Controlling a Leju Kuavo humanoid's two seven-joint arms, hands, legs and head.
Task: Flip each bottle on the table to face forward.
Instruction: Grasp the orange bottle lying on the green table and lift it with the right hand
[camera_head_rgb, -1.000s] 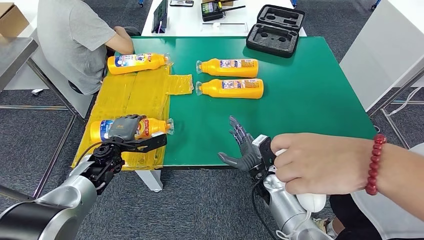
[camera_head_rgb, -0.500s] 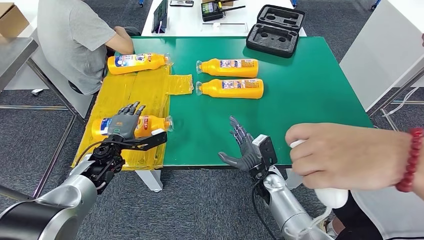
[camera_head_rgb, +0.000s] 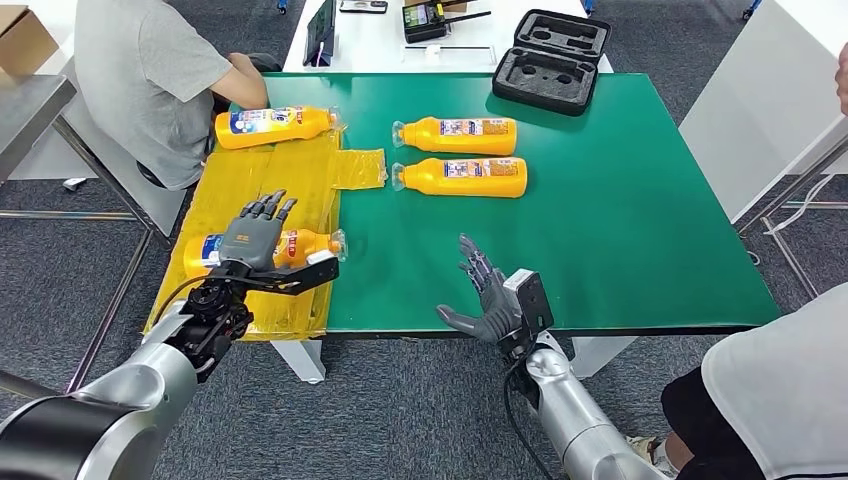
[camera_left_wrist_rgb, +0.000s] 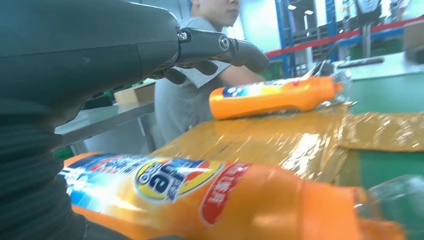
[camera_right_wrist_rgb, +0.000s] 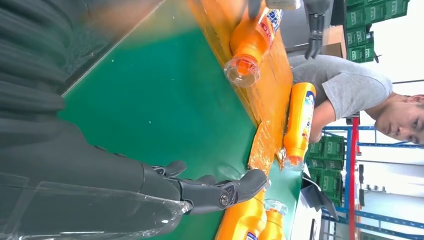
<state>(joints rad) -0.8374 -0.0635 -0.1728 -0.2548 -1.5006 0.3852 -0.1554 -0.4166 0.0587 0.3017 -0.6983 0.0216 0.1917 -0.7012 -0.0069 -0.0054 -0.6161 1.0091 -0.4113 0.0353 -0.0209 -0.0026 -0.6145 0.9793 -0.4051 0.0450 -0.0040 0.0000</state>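
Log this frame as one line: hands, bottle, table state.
left hand: open above near bottle, fingers spread | right hand: open, empty, at table edge | three more bottles lying flat

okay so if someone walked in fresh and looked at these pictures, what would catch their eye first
Probably the four bright orange bottles lying on their sides against the green table: two side by side mid-table, one at the far left corner, one near the robot on the yellow plastic sheet. The left hand hovers with fingers spread over that nearest bottle, while the right hand hangs open at the table's near edge.
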